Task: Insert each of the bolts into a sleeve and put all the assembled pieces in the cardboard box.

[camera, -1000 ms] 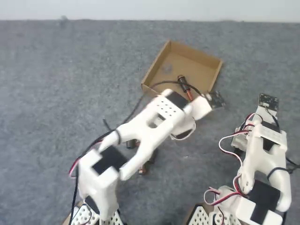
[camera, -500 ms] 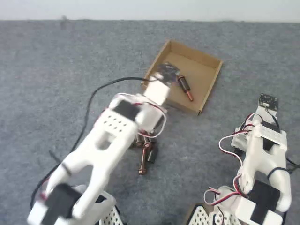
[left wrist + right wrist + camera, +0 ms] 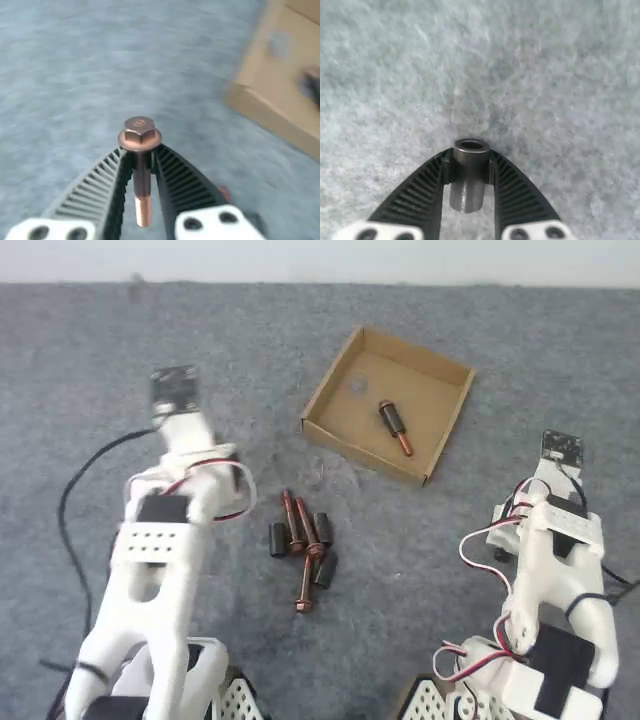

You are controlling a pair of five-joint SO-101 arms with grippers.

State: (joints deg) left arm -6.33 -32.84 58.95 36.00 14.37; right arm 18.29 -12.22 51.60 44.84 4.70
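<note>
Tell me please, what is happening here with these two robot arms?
The left gripper holds a copper bolt and the right gripper holds a black sleeve, both above the grey carpet. One assembled piece lies in the cardboard box. More loose bolts and sleeves lie on the carpet between the arms.

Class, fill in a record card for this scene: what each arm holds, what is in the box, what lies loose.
Left jaws: shut on a copper bolt
Right jaws: shut on a dark sleeve
Cardboard box: one assembled piece inside
Carpet: loose bolts and loose sleeves clustered outside the box
</note>
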